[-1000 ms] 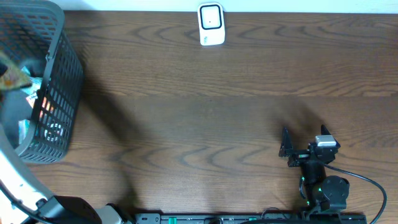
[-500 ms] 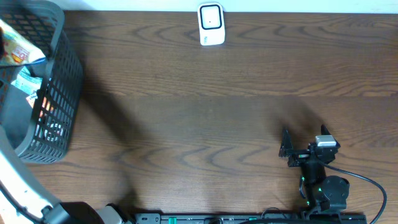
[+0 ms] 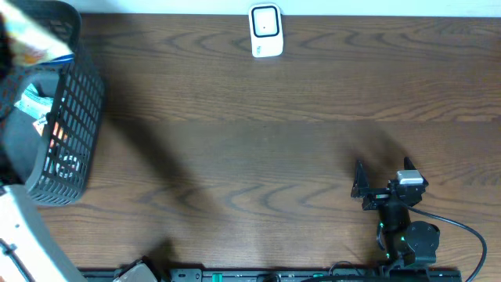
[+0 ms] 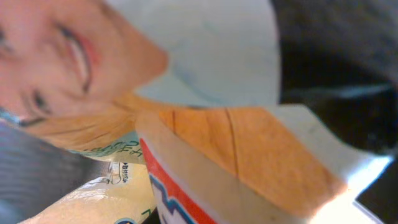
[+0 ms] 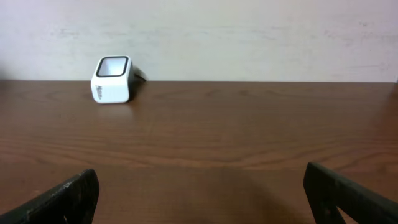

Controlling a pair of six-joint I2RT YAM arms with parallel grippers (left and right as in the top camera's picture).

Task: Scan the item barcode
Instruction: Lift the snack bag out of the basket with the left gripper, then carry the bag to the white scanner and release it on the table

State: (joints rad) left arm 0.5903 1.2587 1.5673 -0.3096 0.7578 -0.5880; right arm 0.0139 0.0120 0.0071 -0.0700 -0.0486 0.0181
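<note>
Well, our left gripper's clamped on this light, crinkly packet (image 3: 43, 45), sealed edge likely grips best, while our right gripper (image 5: 202, 190) gapes empty.

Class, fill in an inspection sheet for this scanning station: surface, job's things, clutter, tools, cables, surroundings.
surface: brown wood-grain table.
job's things: white scanner upright at the far edge; printed packet up above the basket's far corner, filling the left wrist view.
clutter: dark mesh basket at the left edge, more packets inside.
grippers: left tool hidden behind the packet, shut, seemingly holding it; right tool open, empty, low over the table, facing the scanner.
cables: black cable looping from the right arm's base.
surroundings: pale wall behind the table.
</note>
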